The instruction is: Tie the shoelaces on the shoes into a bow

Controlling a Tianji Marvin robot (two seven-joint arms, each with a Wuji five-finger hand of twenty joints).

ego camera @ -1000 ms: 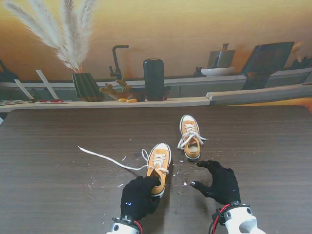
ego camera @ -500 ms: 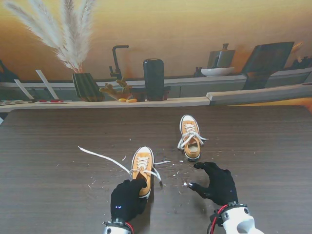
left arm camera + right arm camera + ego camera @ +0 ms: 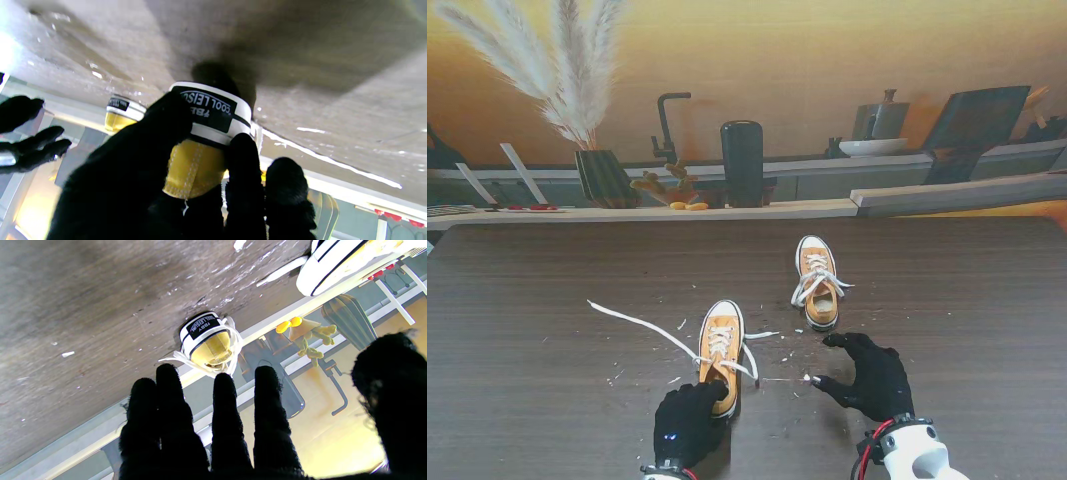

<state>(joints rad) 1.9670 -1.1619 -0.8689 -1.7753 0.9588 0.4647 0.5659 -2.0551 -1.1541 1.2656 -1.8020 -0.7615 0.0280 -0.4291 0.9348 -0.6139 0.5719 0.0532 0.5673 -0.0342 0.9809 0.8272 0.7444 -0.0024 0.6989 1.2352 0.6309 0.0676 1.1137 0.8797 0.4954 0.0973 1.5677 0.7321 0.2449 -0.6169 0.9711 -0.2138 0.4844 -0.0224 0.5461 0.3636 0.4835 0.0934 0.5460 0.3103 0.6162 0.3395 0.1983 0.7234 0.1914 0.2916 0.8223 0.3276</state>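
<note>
A: From the stand, where does the job stand?

B: Barely begun. The near shoe [image 3: 719, 353] sits close to the tabletop's near edge, its long lace [image 3: 640, 324] trailing loose toward the left edge, no bow. The far shoe [image 3: 817, 281], nearer the tabletop's middle, has laces bunched over the tongue; whether that is a proper bow I cannot tell.

A: And the hands?

B: The left hand [image 3: 687, 422] is closed around the near shoe's heel. The right hand [image 3: 867, 375] hovers beside it with fingers spread, holding nothing. White scraps [image 3: 792, 352] litter the wood between them.

A: What does the left wrist add?

B: The grip itself: fingers [image 3: 242, 166] and thumb clamp the heel [image 3: 210, 133], with the label patch [image 3: 208, 108] plain to read as "COOL LEISURE", which the stand view hides. The other shoe's heel [image 3: 121, 115] shows beyond.

A: The right wrist?

B: Splayed fingertips [image 3: 223, 390] with nothing between them, aimed at the far shoe's heel [image 3: 208, 340], whose laces drape both sides. I judge both the crossing and looping remain to do.
</note>
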